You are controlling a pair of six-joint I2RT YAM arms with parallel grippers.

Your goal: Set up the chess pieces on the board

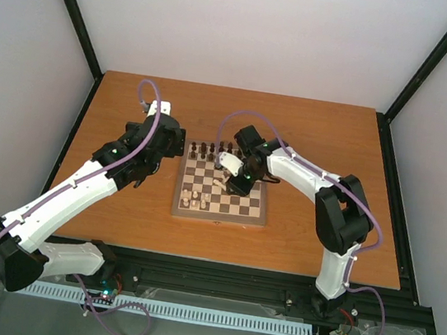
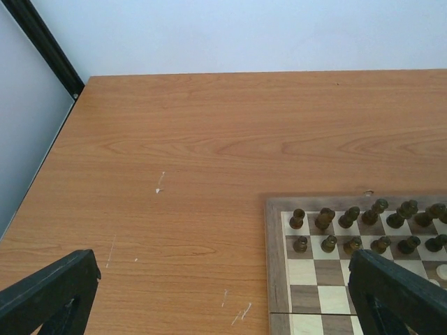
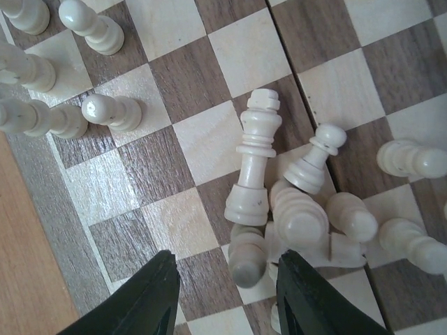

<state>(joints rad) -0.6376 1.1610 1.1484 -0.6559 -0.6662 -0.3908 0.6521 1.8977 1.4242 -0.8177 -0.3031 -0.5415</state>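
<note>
The board (image 1: 244, 209) is sitting mid-counter (image 1: 328, 132), with dark pieces (image 2: 326, 218) lining its far edge. The right end effector (image 3: 227, 296) is hovering partly open over toppled pale pieces (image 3: 255, 160) (one is lying loose between its fingers). The left end effector (image 2: 222, 286) is gaping wide, empty, beside the board towards the counter's left edge.

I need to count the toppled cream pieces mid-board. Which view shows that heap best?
The right wrist view: the heap is close up, each fallen piece distinct. Top external shows it only as a tiny pale blur. Left wrist shows the dark pieces, not the heap.
</note>
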